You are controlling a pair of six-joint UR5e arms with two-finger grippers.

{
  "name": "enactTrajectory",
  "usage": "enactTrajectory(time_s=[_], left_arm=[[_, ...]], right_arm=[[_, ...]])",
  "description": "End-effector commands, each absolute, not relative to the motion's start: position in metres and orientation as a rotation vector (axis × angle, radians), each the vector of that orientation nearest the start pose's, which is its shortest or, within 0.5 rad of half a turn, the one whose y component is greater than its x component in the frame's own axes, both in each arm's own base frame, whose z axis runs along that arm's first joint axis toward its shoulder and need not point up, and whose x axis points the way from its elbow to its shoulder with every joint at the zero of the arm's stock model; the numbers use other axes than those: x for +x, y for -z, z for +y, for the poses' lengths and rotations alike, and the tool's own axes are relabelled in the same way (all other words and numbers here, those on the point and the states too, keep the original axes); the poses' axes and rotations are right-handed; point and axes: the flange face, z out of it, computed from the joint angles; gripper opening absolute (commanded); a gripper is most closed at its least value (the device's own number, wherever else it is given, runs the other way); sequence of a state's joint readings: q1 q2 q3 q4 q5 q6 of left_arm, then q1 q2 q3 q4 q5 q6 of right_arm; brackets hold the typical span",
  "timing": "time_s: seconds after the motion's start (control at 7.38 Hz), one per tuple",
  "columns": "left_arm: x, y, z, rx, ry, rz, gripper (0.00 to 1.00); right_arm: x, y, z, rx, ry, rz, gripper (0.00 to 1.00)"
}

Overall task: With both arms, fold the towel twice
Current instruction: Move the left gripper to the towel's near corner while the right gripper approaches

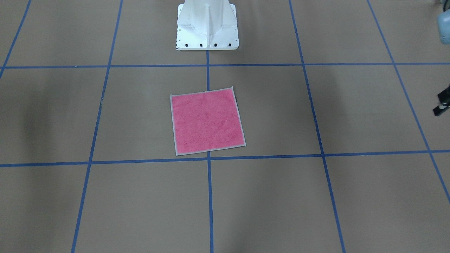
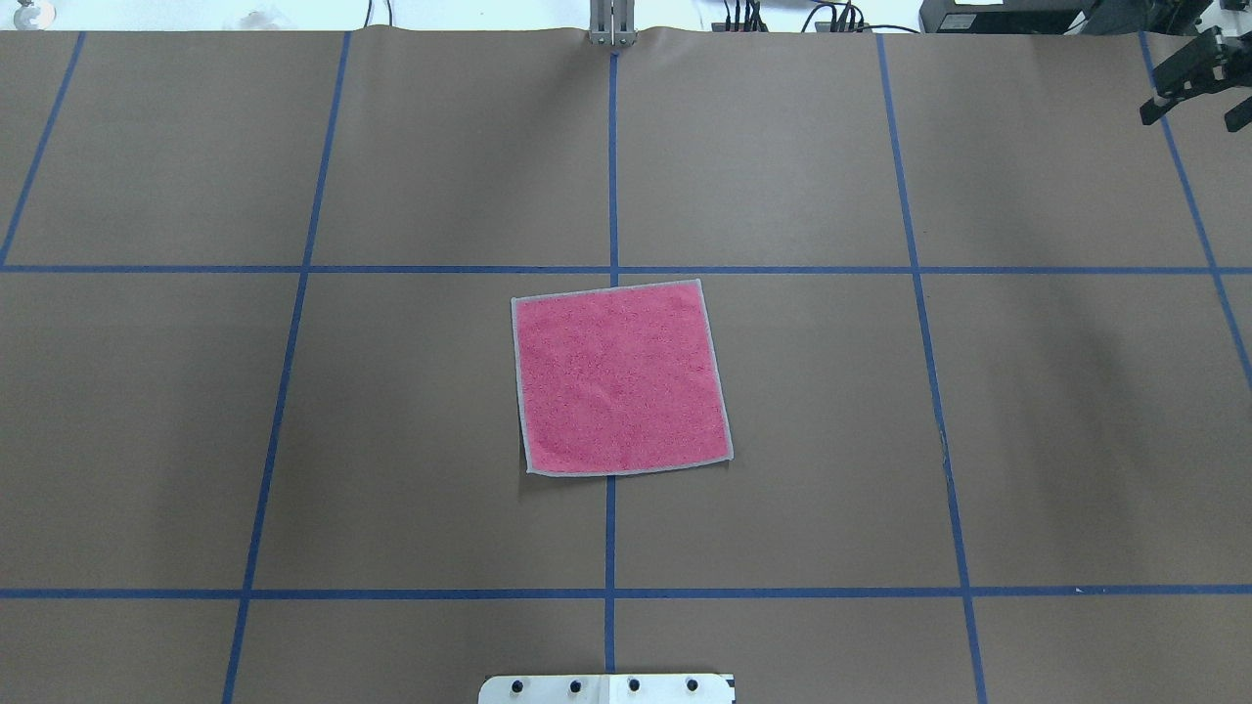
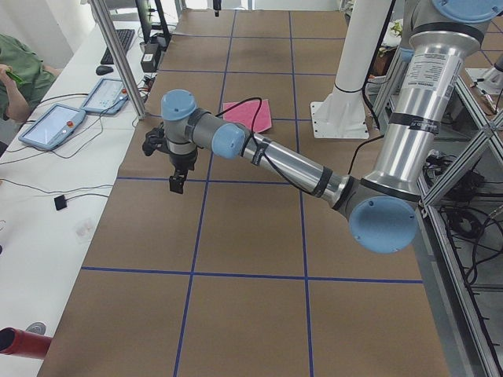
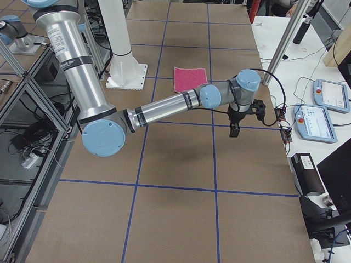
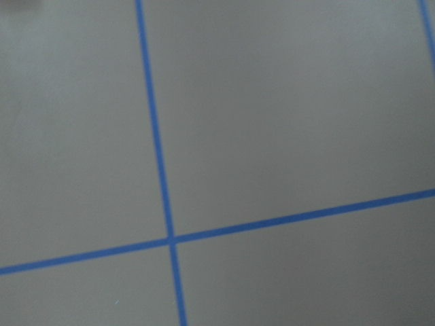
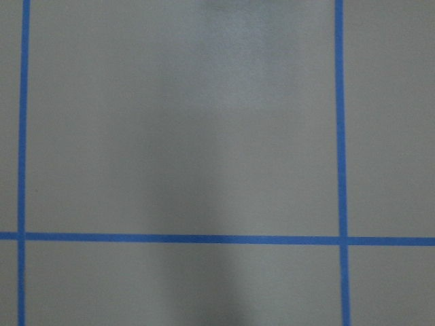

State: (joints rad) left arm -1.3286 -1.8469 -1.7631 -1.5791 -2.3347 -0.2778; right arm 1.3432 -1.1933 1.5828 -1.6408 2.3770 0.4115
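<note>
A small square towel [image 1: 207,121] lies flat and unfolded on the brown table [image 1: 351,196]. Its pink face is up and it has a light grey stitched edge all round. It is turned slightly askew and sits across the central blue tape line [image 1: 210,196].

The right claw [image 2: 1190,115] hangs over the far right corner of the table with its two black fingers spread apart, pinching nothing. From this claw, the towel is well away, back toward the robot's white pedestal base [image 1: 207,31] and off to the robot's left.

The left claw [image 1: 441,104] is spread open too. From it, the towel lies well apart, toward the robot's right.

Both silver arms, the left arm [image 3: 291,165] and the right arm [image 4: 164,109], stretch out high over bare table. Each wrist camera sees only brown surface and blue tape.
</note>
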Motion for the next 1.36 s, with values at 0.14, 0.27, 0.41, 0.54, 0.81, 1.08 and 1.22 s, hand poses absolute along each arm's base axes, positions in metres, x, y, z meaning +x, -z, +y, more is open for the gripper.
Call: enactTrajectory(time_s=[0.14, 0.27, 0.41, 0.54, 0.81, 1.08, 1.22], left_arm=[[0.251, -0.349, -0.554, 0.143, -0.136, 0.984, 1.00], [0.288, -0.346, -0.540, 0.076, -0.056, 1.026, 1.00], [0.313, -0.338, -0.524, 0.018, 0.018, 1.072, 1.00], [0.342, -0.323, -0.501, -0.066, 0.123, 1.121, 1.00], [0.432, -0.298, -0.436, -0.102, 0.211, 1.181, 1.00], [0.486, -0.271, -0.393, -0.154, 0.240, 1.197, 1.00], [0.507, -0.268, -0.374, -0.136, 0.244, 1.191, 1.00]], right_arm=[[-0.200, -0.416, -0.607, 0.093, 0.005, -0.983, 1.00], [-0.227, -0.394, -0.594, 0.066, -0.060, -1.036, 1.00], [-0.264, -0.377, -0.573, 0.041, -0.085, -1.102, 1.00], [-0.298, -0.365, -0.550, 0.015, -0.102, -1.174, 1.00], [-0.350, -0.356, -0.518, -0.027, -0.114, -1.203, 1.00], [-0.383, -0.352, -0.499, -0.023, -0.071, -1.194, 1.00], [-0.395, -0.350, -0.490, -0.027, -0.046, -1.194, 1.00]])
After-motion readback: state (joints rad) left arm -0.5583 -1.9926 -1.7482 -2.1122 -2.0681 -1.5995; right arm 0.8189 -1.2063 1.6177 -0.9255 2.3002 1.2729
